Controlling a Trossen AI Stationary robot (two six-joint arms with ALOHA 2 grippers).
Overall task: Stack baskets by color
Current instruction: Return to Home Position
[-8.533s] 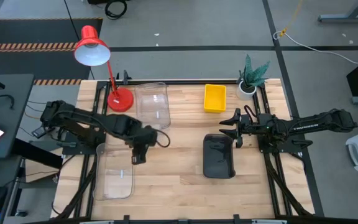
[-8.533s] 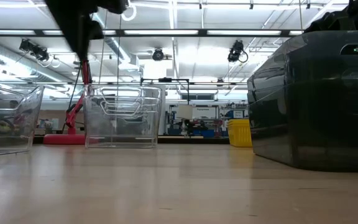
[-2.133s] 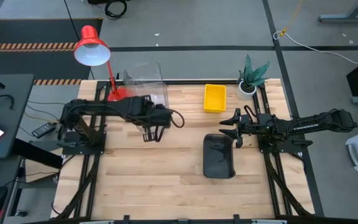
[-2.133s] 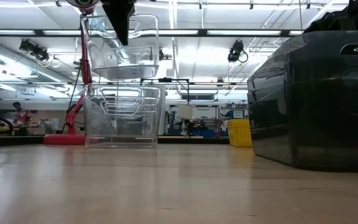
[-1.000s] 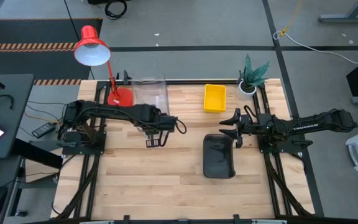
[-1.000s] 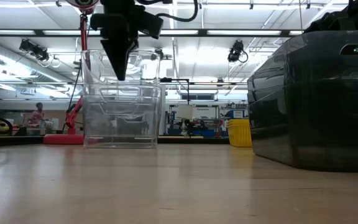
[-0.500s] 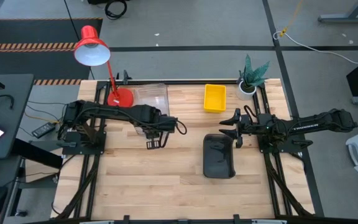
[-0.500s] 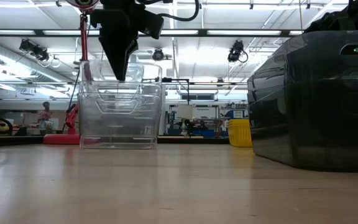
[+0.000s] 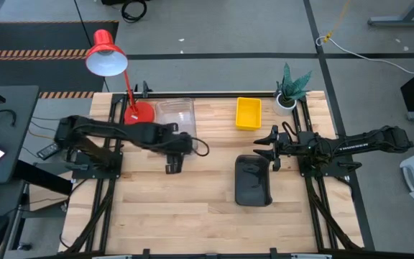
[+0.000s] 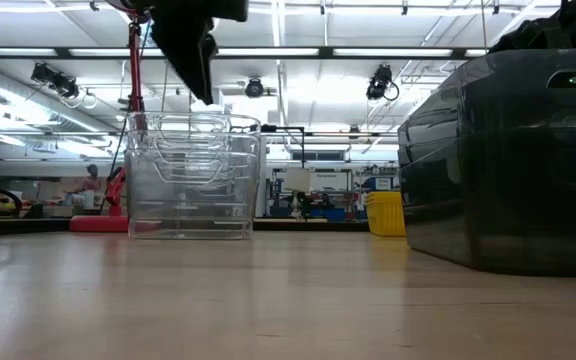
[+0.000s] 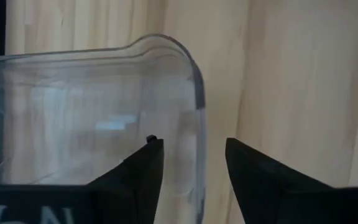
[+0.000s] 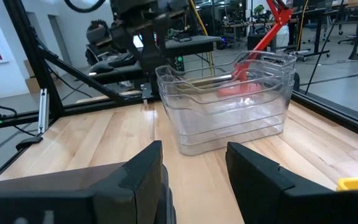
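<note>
Several clear baskets (image 9: pixel 176 115) stand nested in one stack (image 10: pixel 193 180) on their bottoms at the table's far left. My left gripper (image 9: pixel 172 167) hangs open just above the stack's near rim (image 11: pixel 196 93), tilted downward, one finger on each side of the wall without touching it. A yellow basket (image 9: pixel 249 113) lies at the far middle. A dark grey basket stack (image 9: pixel 253 181) lies right of centre. My right gripper (image 9: pixel 266 147) waits open and level beside it, facing the clear stack (image 12: pixel 229 106).
A red desk lamp stands with its base (image 9: pixel 139 115) against the clear stack's left side, its head (image 9: pixel 106 54) beyond the table's far edge. A potted plant (image 9: pixel 291 90) sits in the far right corner. Bare wood (image 9: pixel 178 216) runs along the near side.
My left gripper has let go of the top clear basket, then risen and drawn back toward the table's near left, tipping less steeply. The basket, which sat high and askew on the stack, has sunk down level into the nested baskets.
</note>
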